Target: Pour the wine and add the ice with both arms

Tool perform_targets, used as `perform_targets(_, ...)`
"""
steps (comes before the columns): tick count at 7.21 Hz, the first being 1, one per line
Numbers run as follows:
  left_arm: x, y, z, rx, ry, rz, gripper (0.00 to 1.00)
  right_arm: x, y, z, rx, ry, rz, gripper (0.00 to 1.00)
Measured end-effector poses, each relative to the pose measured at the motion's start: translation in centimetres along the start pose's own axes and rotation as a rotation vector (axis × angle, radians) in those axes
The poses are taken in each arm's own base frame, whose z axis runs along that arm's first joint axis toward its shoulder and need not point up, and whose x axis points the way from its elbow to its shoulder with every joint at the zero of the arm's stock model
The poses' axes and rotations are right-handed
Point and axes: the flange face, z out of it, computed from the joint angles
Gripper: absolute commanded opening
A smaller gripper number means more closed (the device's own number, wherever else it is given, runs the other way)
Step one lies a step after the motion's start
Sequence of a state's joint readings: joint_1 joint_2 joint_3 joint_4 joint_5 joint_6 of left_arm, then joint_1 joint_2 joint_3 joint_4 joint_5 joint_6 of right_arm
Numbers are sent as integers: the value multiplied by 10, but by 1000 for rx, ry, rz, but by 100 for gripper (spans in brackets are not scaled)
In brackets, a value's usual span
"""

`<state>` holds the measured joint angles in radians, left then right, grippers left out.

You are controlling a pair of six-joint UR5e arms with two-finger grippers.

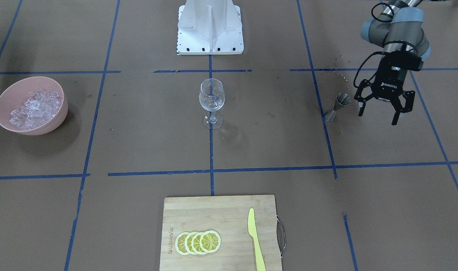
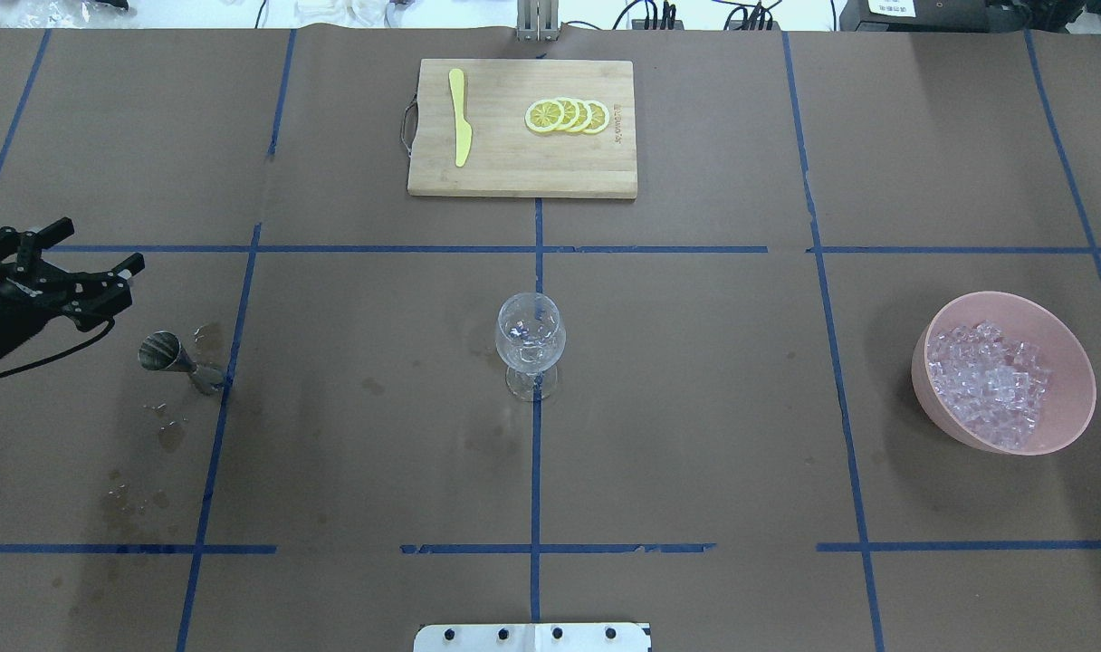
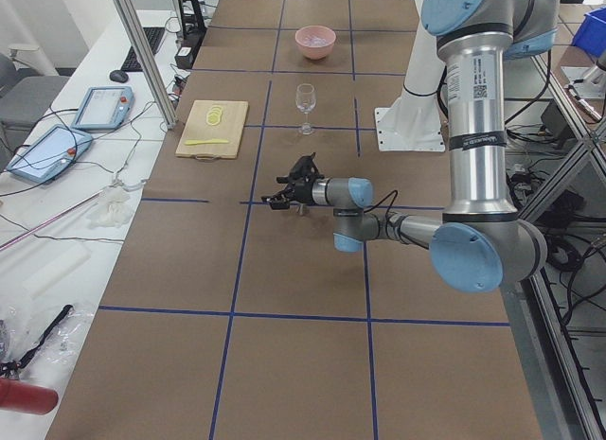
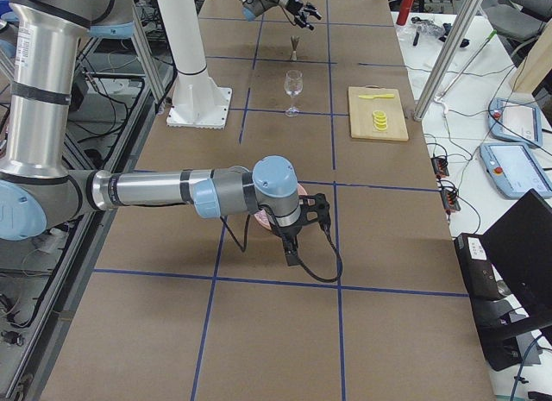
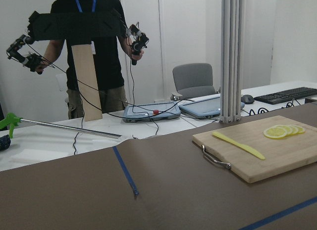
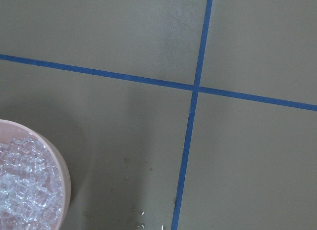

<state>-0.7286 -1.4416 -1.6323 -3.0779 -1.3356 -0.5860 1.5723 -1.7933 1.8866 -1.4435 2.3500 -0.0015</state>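
Observation:
A clear wine glass [image 1: 211,98] stands at the table's middle; it also shows in the overhead view [image 2: 531,342]. Something glints in its bowl, and I cannot tell whether wine is in it. A small metal jigger [image 1: 338,107] stands upright beside my left gripper [image 1: 379,113], which is open, empty and hovering above the table; the gripper also shows in the overhead view [image 2: 102,243]. The ice [image 1: 35,107] fills a pink bowl [image 1: 59,113]. My right gripper [image 4: 302,227] hangs low by that bowl [image 6: 62,180]; it is open.
A wooden cutting board [image 2: 514,167] at the operators' side holds lemon slices [image 2: 569,116] and a yellow knife [image 2: 460,129]. Wet spots [image 2: 166,435] mark the paper near the jigger. The white arm base [image 1: 210,28] stands at the robot's side.

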Motion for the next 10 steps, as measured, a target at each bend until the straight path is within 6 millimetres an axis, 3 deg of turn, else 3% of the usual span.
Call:
perform_targets(2, -76, -38, 4, -204, -14, 26, 100, 0, 0, 1, -2, 0, -1, 100)
perform_targets(3, -104, -40, 0, -296, -36, 66, 100, 0, 0, 1, -3, -1, -1, 100)
perform_targets(4, -128, -34, -4, -408, -48, 96, 100, 0, 0, 1, -3, 0, 0, 100)
perform_targets(7, -205, -22, -27, -851, -27, -138, 100, 1, 0, 2, -4, 0, 2, 100)
perform_targets(10, -271, -17, -82, -995, -50, -355, 100, 0, -1, 1, -2, -1, 4, 100)
